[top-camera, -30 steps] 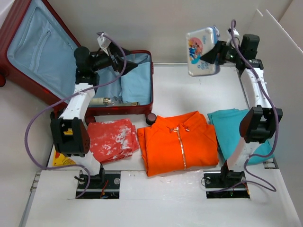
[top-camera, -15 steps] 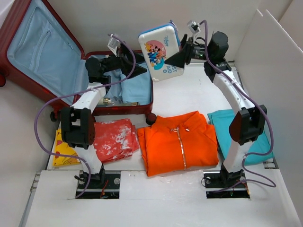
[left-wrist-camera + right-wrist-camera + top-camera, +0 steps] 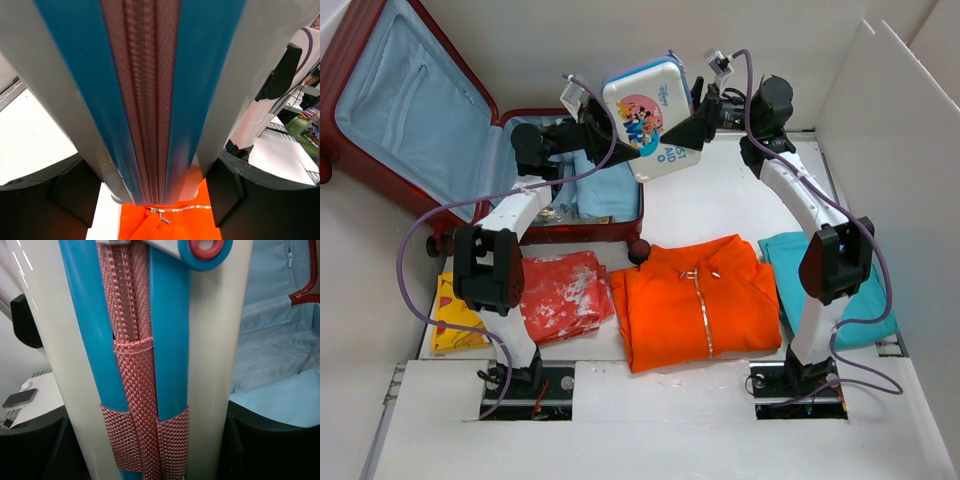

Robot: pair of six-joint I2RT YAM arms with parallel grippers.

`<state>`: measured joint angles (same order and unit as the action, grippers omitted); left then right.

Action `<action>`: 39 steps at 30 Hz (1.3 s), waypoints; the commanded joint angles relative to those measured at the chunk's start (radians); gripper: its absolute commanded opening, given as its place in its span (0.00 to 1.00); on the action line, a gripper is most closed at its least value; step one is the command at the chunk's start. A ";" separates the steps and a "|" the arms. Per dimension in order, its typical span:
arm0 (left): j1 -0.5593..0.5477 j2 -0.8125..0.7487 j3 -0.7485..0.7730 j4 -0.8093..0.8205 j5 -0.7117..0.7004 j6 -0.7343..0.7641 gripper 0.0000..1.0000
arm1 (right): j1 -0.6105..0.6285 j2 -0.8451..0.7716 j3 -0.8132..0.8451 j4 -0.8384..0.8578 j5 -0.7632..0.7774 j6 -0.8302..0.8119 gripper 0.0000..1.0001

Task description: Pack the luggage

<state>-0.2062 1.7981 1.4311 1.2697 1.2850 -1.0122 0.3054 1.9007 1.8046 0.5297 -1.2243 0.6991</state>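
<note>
The luggage (image 3: 380, 60) is a dark red suitcase lying open at the back left, its light blue lining (image 3: 280, 365) showing. A white first-aid case (image 3: 645, 115) with blue trim and a cartoon print hangs in the air over the suitcase's right edge. My right gripper (image 3: 692, 122) is shut on its right side and my left gripper (image 3: 605, 125) is shut on its left side. The case's zip edge (image 3: 145, 100) fills the left wrist view between the left gripper (image 3: 155, 195) jaws. In the right wrist view its woven strap (image 3: 150, 365) sits in the right gripper (image 3: 145, 440).
An orange jacket (image 3: 700, 300) lies folded at the middle front, a red patterned cloth (image 3: 560, 295) to its left, a yellow item (image 3: 450, 315) further left, a teal cloth (image 3: 810, 270) at the right. A small bottle (image 3: 555, 212) lies in the suitcase base. A white board (image 3: 890, 150) walls the right side.
The right arm carried the case leftward from the back right to above the suitcase's edge. The left gripper moved across to meet it and closed on its other side.
</note>
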 commanded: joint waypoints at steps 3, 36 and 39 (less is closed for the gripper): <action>-0.029 -0.026 0.063 0.163 0.013 -0.026 0.45 | 0.037 -0.026 -0.002 0.168 0.066 0.005 0.00; 0.091 -0.069 0.219 -1.183 -0.165 0.647 0.00 | 0.018 0.118 -0.148 0.105 0.195 0.071 1.00; 0.122 -0.046 0.219 -1.184 -0.153 0.598 0.00 | 0.029 0.164 -0.133 0.105 0.195 0.100 1.00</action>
<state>-0.1375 1.7973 1.5780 0.1574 1.1774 -0.4629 0.3283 2.0434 1.6341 0.5961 -1.0462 0.7769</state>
